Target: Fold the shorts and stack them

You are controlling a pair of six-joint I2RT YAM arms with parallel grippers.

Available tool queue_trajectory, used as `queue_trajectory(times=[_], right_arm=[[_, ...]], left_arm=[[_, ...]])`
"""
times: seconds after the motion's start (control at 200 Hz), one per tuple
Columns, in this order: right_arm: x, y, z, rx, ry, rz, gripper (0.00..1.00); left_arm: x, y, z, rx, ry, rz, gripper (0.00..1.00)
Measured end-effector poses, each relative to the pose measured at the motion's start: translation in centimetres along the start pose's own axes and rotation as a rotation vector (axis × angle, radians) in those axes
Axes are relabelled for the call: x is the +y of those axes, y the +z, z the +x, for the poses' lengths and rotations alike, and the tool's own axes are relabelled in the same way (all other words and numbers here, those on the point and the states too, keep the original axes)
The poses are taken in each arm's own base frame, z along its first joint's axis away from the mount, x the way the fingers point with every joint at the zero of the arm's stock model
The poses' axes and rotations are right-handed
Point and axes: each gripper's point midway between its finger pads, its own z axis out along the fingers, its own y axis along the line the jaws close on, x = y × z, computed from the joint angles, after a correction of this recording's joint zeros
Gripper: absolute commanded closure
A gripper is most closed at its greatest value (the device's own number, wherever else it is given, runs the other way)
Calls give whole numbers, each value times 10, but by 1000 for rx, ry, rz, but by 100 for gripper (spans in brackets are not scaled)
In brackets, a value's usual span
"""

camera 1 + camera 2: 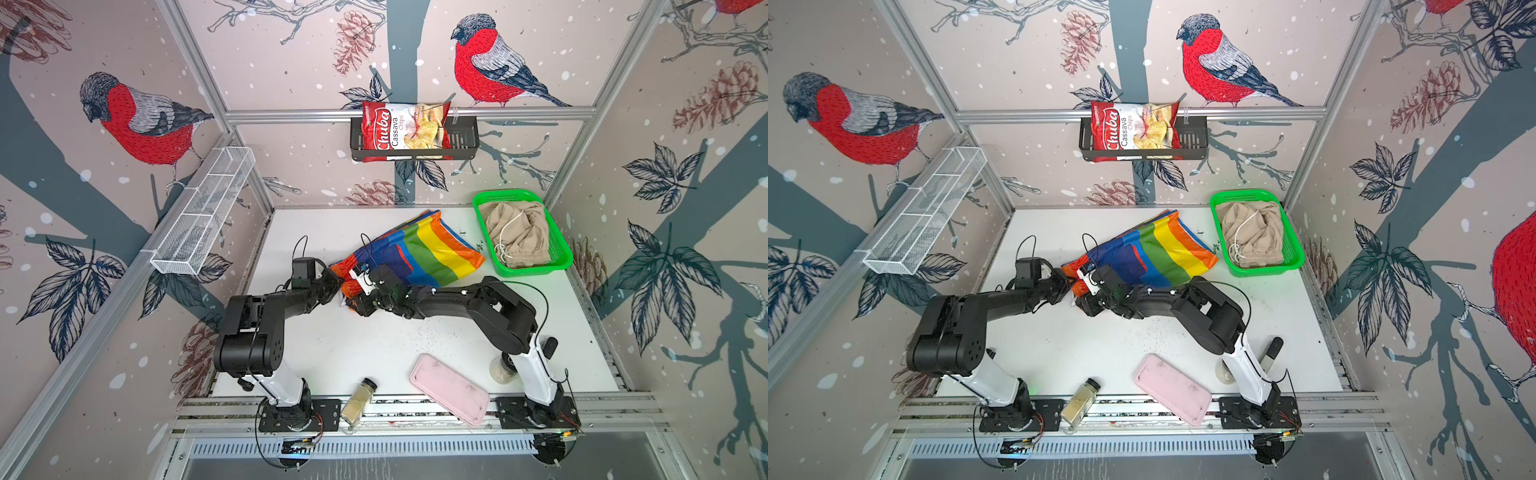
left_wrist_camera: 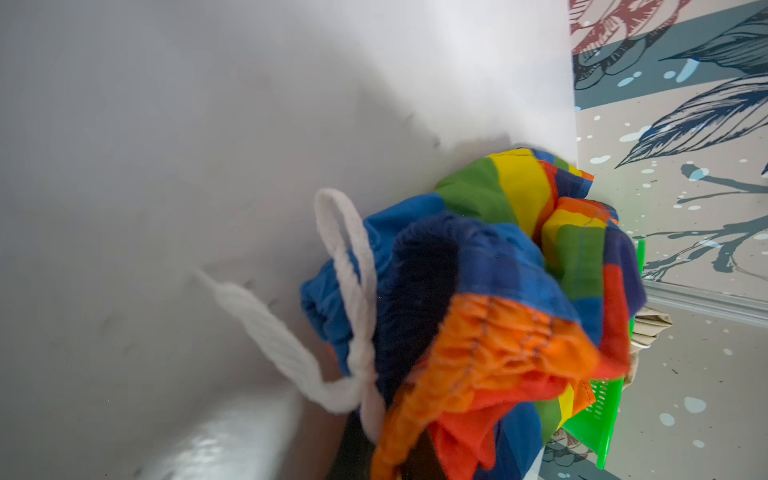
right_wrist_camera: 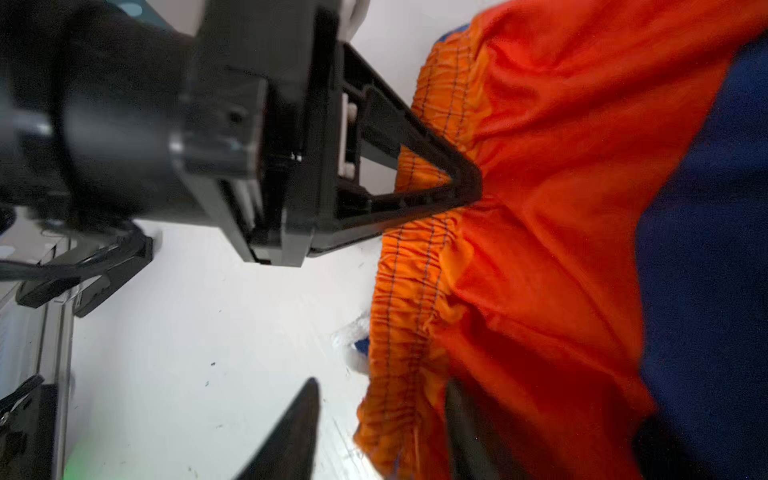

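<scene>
**Step in hand (a judgement):** you are taking up the first pair by its waist before the fold. Nothing is folded or stacked yet.

- **Rainbow shorts** [image 1: 428, 249]: centre of both top views, lying loose on the table [image 1: 374, 345], bunched at the end where the arms meet.
- **Beige shorts** [image 1: 515, 232]: crumpled in the basket [image 1: 536, 270], right of centre.
- **Left gripper** [image 3: 469, 187]: clamped on the orange waistband [image 3: 415, 270].
- **Right gripper** [image 3: 382, 386]: spread apart, with the waistband edge between the fingers, unpinched.

**Next move, likely:** close your right gripper further along the band, then draw the two apart to flatten the cloth.

**Views:** only the right wrist view shows you the pinch. Only the left wrist view shows the white drawstring [image 2: 353, 291] clearly, hanging loose. In the top views the arms cover the grip.
</scene>
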Motion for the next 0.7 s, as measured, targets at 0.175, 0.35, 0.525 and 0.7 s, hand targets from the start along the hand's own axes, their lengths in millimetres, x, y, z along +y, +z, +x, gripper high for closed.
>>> queue_trajectory(times=[0.175, 0.35, 0.525, 0.7], right_arm=[[13, -36, -36, -106, -200, 169, 1], [5, -32, -24, -81, -439, 371, 1], [-17, -10, -4, 4, -614, 480, 0], [-20, 12, 12, 51, -700, 483, 0]], left_arm=[[-9, -6, -8, 19, 70, -58, 100], [2, -4, -4, 54, 83, -123, 82], [16, -2, 3, 87, 63, -165, 57], [24, -4, -2, 78, 42, -175, 36]])
